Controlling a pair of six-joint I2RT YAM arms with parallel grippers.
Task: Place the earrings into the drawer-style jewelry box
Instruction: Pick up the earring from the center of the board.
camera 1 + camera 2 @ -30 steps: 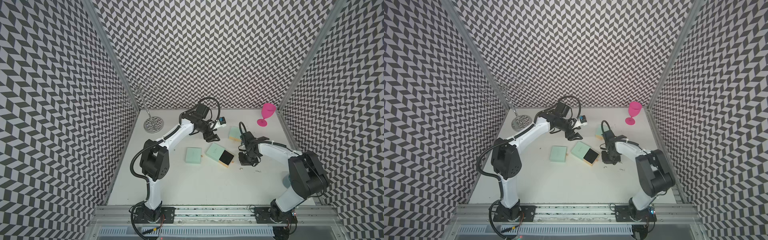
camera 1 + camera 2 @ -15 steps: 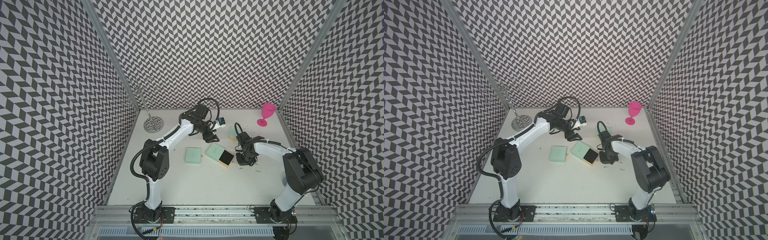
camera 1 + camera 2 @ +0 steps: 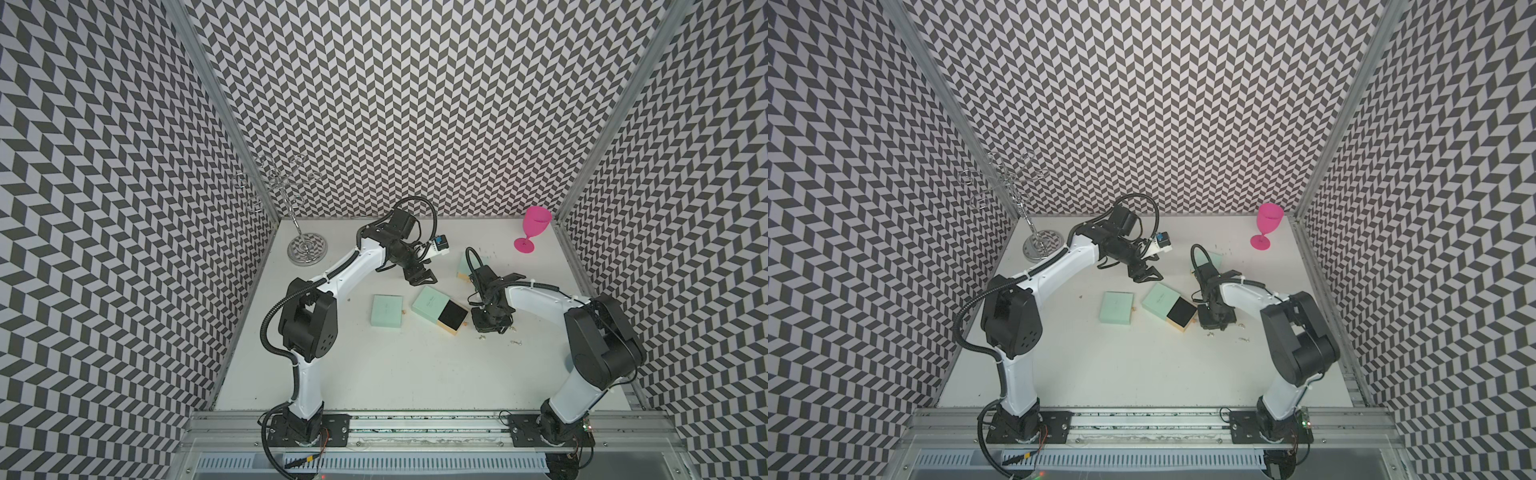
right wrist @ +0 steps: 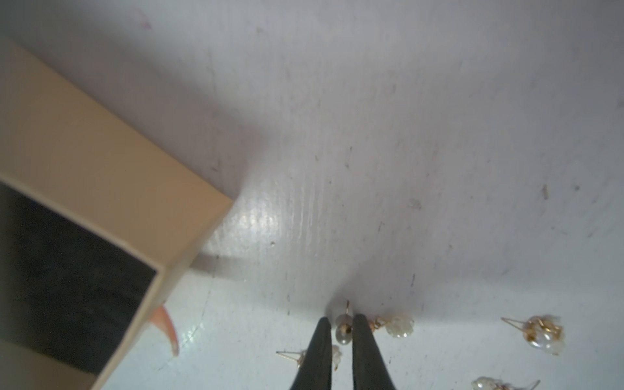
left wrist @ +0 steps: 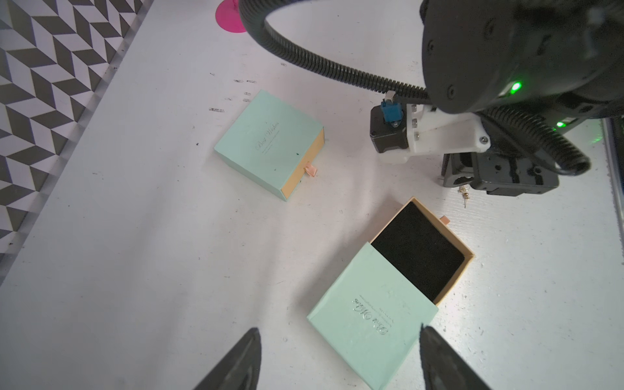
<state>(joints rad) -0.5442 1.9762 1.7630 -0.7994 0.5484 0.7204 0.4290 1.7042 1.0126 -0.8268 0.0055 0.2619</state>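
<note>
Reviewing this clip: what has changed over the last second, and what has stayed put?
The right gripper slid a little along the table toward the open jewelry box, and its jaws narrowed onto a pearl earring lying on the table. The left gripper stayed open above that box. The closed boxes, pink goblet and wire stand did not move.

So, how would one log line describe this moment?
right gripper: straddles earring, grip unclear | left gripper: open, near box | drawer: open, looks empty
</note>
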